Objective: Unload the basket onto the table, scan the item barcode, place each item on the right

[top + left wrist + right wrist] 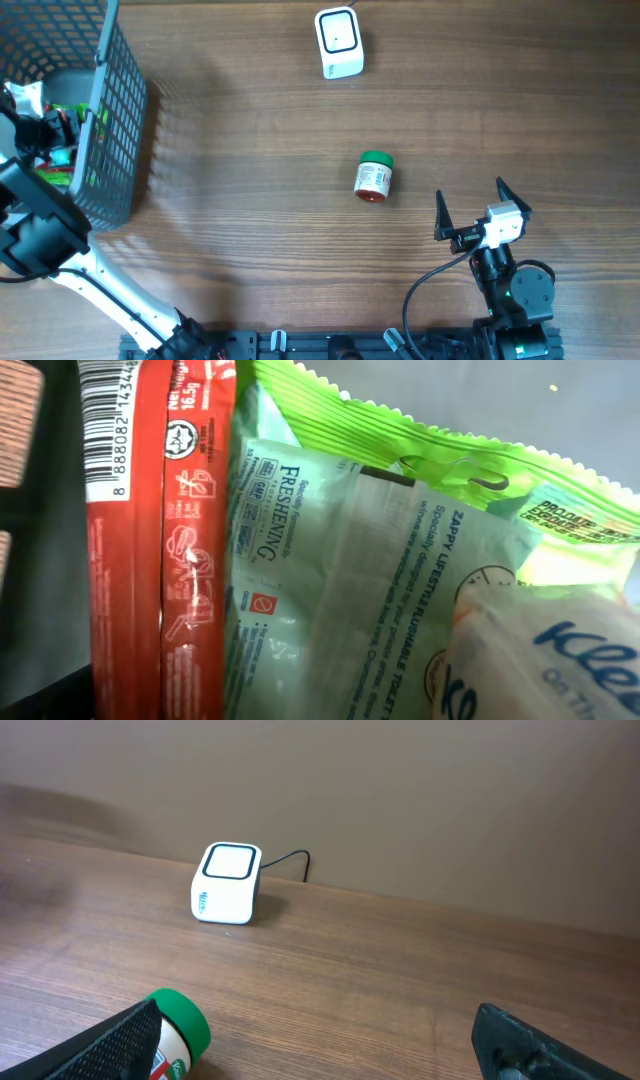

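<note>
A: The right gripper [469, 190] stands with its fingers wide apart and nothing between them. The jar [374, 177] lies on its side on the table [250, 150] just ahead.

B: Grip it by lid and base (the label must stay uncovered), then face the barcode to the scanner [339, 43] at the far edge.

A: The left gripper [35, 125]?

B: Down in the basket [110, 130]. Whether it is apart or together, I cannot tell.

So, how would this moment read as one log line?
left pincer: open, in basket | right pincer: open, empty | green-lidded jar: lying on table | scanner: nothing on it
</note>
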Controlling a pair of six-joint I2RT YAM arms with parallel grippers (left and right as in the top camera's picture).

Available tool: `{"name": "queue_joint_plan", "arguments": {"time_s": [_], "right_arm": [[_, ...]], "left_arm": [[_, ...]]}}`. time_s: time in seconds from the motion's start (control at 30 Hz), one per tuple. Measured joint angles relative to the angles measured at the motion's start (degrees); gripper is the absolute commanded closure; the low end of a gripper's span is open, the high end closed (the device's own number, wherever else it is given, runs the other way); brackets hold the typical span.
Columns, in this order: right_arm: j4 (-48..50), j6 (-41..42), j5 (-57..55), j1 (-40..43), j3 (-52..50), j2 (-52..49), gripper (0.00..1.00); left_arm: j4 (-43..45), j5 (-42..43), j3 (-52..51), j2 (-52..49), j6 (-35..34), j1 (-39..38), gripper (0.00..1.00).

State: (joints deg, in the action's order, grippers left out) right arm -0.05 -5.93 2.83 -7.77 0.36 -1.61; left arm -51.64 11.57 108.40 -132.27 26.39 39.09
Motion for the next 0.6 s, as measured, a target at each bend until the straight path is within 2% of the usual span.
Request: {"name": "queue_joint_plan", "arguments": {"time_s": [0.13,0.23,0.33,0.37,0.5,0.6], "right_arm": [[0.00,0.00,0.00,0.00,0.00,0.00,0.00],[0.00,0.00,0.00,0.00,0.00,0.00,0.00],[0.00,0.00,0.00,0.00,0.00,0.00,0.00],[0.00,0.00,0.00,0.00,0.00,0.00,0.00],[0.00,0.00,0.00,0.00,0.00,0.00,0.00],[0.00,0.02,0.00,0.00,0.00,0.00,0.00]], "left_arm": [[-2.89,2.51,-0.42,0.63,0.55,0.04,0.00],[-3.41,3.26,-0.46,0.72,0.50,0.07,0.23],[-3.82,4.15,-1.14,0.87,0.04,0.09,0.27],[-2.91,4.48,-2.40,1.46,-0.13,0.09,0.32],[2.86,5.29,-8.00,3.76,-2.08,0.07,0.96],[2.56,8.83,-8.79,4.44,-3.21,-0.13,0.96]]}}
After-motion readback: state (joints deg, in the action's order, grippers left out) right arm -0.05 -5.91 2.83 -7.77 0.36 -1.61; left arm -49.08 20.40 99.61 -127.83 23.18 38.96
